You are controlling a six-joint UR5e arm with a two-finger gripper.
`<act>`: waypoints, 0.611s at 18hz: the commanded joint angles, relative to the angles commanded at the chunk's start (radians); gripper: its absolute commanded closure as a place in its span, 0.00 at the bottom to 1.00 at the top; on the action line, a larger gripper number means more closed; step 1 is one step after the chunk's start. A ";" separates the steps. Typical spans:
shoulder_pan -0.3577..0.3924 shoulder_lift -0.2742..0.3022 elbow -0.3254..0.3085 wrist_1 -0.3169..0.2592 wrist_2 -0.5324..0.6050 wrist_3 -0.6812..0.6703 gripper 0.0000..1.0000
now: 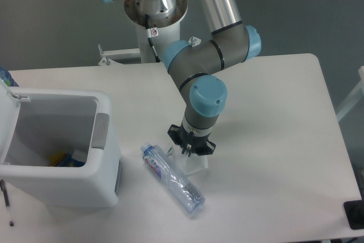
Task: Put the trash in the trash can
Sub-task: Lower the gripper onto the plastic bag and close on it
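The crushed clear water bottle point(172, 178), with a bluish label and cap, lies on the white table, cap end pointing up-left. The crumpled translucent wrapper point(194, 164) lies just right of the bottle's middle. My gripper point(186, 152) points straight down over the wrapper's upper-left edge, at or just above it. The wrist hides most of the fingers, but they are mostly shut. The white trash can point(105, 157) stands at the left with its lid swung open and grey inner walls showing. It is about a hand's width left of the bottle.
Blue and yellow items point(63, 159) lie at the bottom of the can. The arm's base column point(156, 21) stands at the table's far edge. A dark object point(355, 214) sits at the table's near right corner. A thin rod point(7, 200) lies at the near left.
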 joint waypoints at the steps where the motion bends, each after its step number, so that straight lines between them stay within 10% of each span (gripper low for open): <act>1: 0.000 0.000 0.005 0.000 0.000 0.000 0.83; 11: 0.028 0.009 0.064 -0.018 -0.002 -0.003 0.94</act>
